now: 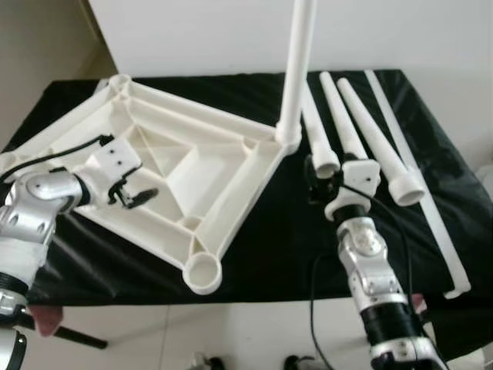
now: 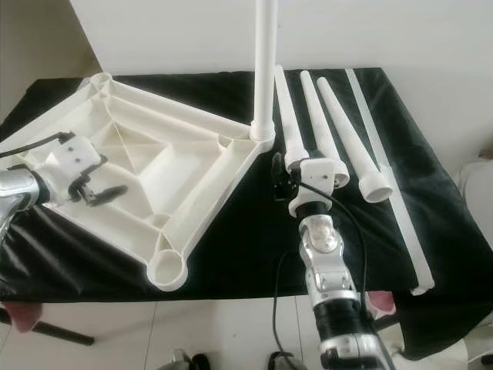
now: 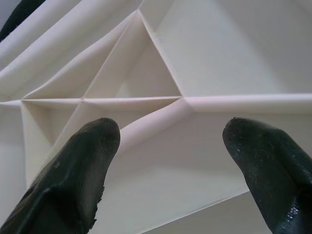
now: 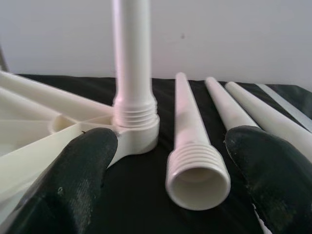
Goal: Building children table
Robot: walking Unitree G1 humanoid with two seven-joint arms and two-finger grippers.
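The white plastic table top (image 1: 185,166) lies upside down on a black-covered table (image 1: 285,247), ribs facing up. One white leg (image 1: 296,69) stands upright, screwed into its right corner socket. Three loose tapered legs lie side by side to the right, the nearest one (image 1: 316,127) with its threaded end toward me. My left gripper (image 1: 135,193) hovers open over the ribbed underside (image 3: 161,63), holding nothing. At that leg's threaded mouth (image 4: 197,180), my right gripper (image 1: 322,179) is open, a finger on each side, apart from it.
An empty round socket (image 1: 202,272) sits at the table top's front corner, near the table's front edge. A long flat white strip (image 1: 443,235) lies along the right side. A white wall stands behind, with floor below the front edge.
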